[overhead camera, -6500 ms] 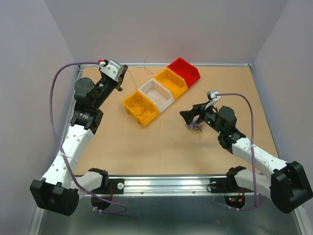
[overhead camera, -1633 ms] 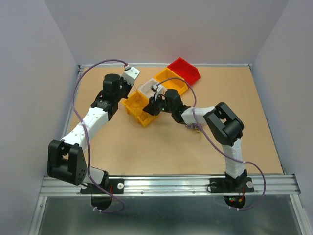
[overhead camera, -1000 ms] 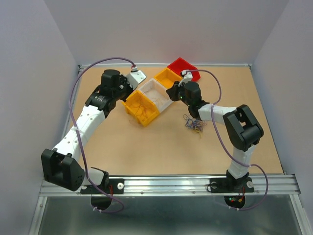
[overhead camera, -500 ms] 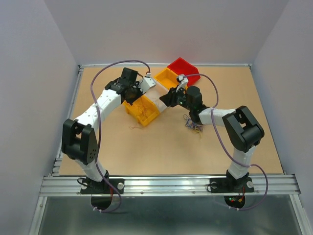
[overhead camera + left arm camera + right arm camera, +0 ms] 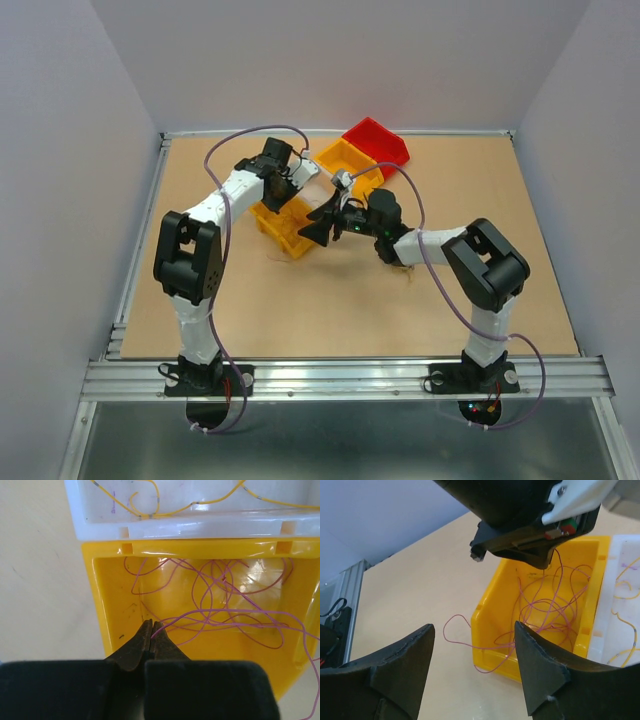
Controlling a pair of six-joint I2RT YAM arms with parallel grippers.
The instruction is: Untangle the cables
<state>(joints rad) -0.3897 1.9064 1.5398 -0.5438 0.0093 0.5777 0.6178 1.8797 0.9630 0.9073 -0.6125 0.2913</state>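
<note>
Left fingers [image 5: 142, 642]: pressed together, pinching one purple wire [image 5: 165, 623] right at the tips. Above yellow bin [image 5: 97, 595], near its left wall. Rest of purple tangle [image 5: 215, 587] looped loose across the bin floor, not lifted. One purple loop [image 5: 451, 617] spilled over the bin's front wall, lying on the surface [image 5: 420, 580].

Right fingers [image 5: 402, 667]: spread wide, nothing between them. Just outside the yellow bin's near corner, pointed at it, apart from the wires. In right wrist view, left fingers hanging above the bin with the pinched wire trailing straight down into the tangle.

White bin [image 5: 200, 525]: touching the yellow bin's far wall. Yellow wires [image 5: 170, 512] inside, a few thin strands, untouched.

From top view: both arms meeting over the yellow bin, left reaching from the far left, right reaching in from the right. Orange bin [image 5: 352, 165] and red bin [image 5: 378, 140] further along the same diagonal row; contents not readable. Small leftover tangle [image 5: 405, 268] on the surface, mostly hidden under the right forearm, colours not clear.
</note>
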